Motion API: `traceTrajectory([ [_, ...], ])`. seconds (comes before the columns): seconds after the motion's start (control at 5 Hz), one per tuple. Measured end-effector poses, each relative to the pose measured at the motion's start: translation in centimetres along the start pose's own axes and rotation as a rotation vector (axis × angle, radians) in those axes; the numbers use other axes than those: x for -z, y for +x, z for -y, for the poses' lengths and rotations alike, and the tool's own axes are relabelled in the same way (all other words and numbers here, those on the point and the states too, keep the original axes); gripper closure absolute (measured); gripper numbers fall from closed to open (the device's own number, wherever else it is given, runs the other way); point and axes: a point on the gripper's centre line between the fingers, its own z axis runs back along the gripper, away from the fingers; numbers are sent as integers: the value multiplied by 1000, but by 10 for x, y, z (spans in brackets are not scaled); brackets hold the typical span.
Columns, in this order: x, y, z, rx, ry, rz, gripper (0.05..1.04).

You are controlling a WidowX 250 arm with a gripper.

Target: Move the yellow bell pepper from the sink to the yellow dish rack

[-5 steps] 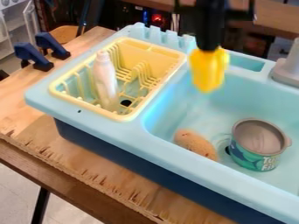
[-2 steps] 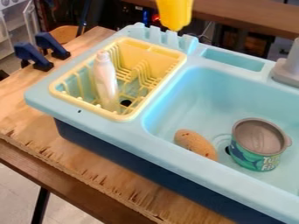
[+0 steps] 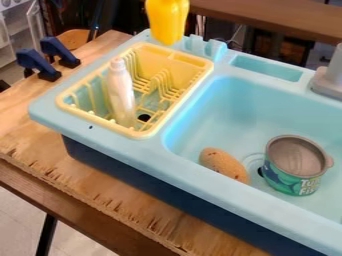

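A yellow pepper-like toy point(image 3: 168, 20) hangs upright at the top edge of the view, just above the back rim of the yellow dish rack point(image 3: 177, 59). In the rack, a white bottle point(image 3: 121, 90) stands at a slight lean. Inside the light blue sink point(image 3: 224, 107), an orange-brown potato-like thing point(image 3: 224, 164) lies against the front wall. To its right is an open tin can point(image 3: 295, 165) with a green and teal label, standing slightly tilted.
The grey faucet base point(image 3: 329, 77) rises at the sink's right rear. Two dark blue clamps point(image 3: 59, 50) grip the wooden table point(image 3: 100, 192) at the left. Small upright posts point(image 3: 205, 46) line the sink's back edge.
The yellow toy, first hanging under the black gripper over the basin, moved up and left, then farther left and slightly down to the rack's back edge. The gripper left the view upward.
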Motion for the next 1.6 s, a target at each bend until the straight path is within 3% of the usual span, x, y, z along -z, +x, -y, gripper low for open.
traceTrajectory([
  [0.2,16,-11,-6,-21,-3,-70,964],
  [0.4,26,-17,-14,-39,-4,-79,964],
  [1.0,22,-6,-47,-128,-17,-29,964],
  [1.4,35,-2,-41,-127,-26,-67,964],
  [1.6,37,0,-37,-125,-41,-61,964],
])
